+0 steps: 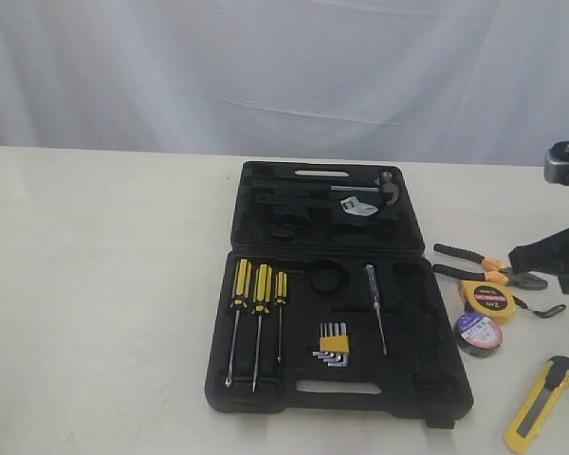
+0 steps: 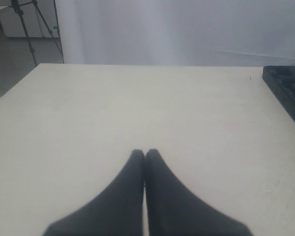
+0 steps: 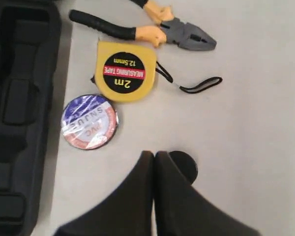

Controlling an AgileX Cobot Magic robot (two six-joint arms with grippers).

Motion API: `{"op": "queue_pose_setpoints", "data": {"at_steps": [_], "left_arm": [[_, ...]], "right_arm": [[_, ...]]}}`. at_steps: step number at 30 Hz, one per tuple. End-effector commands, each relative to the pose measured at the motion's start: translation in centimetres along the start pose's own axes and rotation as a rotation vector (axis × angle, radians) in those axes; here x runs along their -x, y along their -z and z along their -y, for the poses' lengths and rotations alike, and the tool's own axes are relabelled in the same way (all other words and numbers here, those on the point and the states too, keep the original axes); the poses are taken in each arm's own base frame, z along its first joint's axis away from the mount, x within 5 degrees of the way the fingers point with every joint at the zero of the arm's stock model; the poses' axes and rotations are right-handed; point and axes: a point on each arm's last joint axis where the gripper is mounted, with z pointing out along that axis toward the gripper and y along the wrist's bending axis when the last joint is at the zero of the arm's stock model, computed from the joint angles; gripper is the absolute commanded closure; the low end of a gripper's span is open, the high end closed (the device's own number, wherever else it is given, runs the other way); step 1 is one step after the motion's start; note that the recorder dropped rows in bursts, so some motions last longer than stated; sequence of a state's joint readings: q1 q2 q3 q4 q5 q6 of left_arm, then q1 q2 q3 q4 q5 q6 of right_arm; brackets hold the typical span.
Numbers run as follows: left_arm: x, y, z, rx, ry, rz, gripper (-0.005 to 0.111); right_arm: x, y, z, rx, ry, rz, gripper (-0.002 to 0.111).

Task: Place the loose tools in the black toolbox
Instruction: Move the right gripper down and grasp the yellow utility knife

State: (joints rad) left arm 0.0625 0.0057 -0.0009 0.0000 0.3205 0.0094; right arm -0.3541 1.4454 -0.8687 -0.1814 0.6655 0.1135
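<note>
Backdrop: a white curtain hangs behind the off-white table (image 1: 104, 284); past the table's left edge you can also see a tripod, a white cabinet and the floor.
Right gripper (image 3: 154, 155): fingers pressed tip to tip with nothing between them. It is poised over bare table just beside the loose tools.
Left gripper (image 2: 145, 152): also clenched and empty, over bare table on the other side of the case. Only a corner of the case shows in its view.
Second nearest tool: the black tape roll (image 3: 90, 122) lies flat, close to the right fingertips, between them and the case wall.
Next out: the yellow tape measure (image 3: 125, 71) sits just beside the roll, perhaps touching it, with its cord trailing away from the case.
Beyond that: the pliers (image 3: 152, 32) lie past the tape measure. Their long axis runs across the exterior view, handles toward the case and nose pointing away.
Utility knife (image 1: 542, 403): closest to the right fingertips, its dark end showing beside them in the right wrist view. It lies slanted near the table's front right, apart from the other three.
Black toolbox (image 1: 436, 379): open flat mid-table, already holding the screwdrivers (image 1: 258, 289) and the hex key set (image 1: 334, 343). All four loose tools are outside it, on its right.
Which arm: yours to use is the right, which is far nearer; the left has the whole case between it and the tools.
Coming move: you will probably need to spread the fingers before going down on the utility knife.
</note>
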Motion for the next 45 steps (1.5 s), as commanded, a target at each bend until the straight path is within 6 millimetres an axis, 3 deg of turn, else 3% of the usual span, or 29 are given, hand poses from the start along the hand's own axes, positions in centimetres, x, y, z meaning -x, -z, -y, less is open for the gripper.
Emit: {"op": "queue_pose_setpoints", "data": {"at_steps": [1, 4, 11, 15, 28, 37, 41, 45], "left_arm": [[0.0, 0.0, 0.0, -0.006, 0.001, 0.006, 0.107], [0.0, 0.0, 0.0, -0.006, 0.001, 0.006, 0.107], [0.0, 0.0, 0.0, -0.006, 0.001, 0.006, 0.107], [0.0, 0.0, 0.0, -0.006, 0.001, 0.006, 0.107], [0.0, 0.0, 0.0, -0.006, 0.001, 0.006, 0.107], [0.0, 0.0, 0.0, -0.006, 0.001, 0.006, 0.107], [0.0, 0.0, 0.0, -0.006, 0.001, 0.006, 0.107], [0.0, 0.0, 0.0, -0.006, 0.001, 0.006, 0.107]], "right_arm": [[0.1, -4.4, 1.9, -0.011, -0.101, -0.072, 0.109], [0.3, -6.3, 2.4, 0.011, -0.165, -0.111, 0.109], [0.0, -10.4, 2.1, 0.021, -0.13, -0.18, 0.109], [-0.1, -11.6, 2.0, 0.026, -0.12, -0.174, 0.109], [-2.0, -11.6, 2.0, 0.009, -0.117, -0.385, 0.109], [-4.3, -10.7, 2.2, -0.023, -0.099, -0.632, 0.109], [-5.7, -10.6, 1.4, -0.02, -0.072, -0.697, 0.109], [-5.4, -10.5, -0.7, -0.017, -0.005, -0.676, 0.109]]}}
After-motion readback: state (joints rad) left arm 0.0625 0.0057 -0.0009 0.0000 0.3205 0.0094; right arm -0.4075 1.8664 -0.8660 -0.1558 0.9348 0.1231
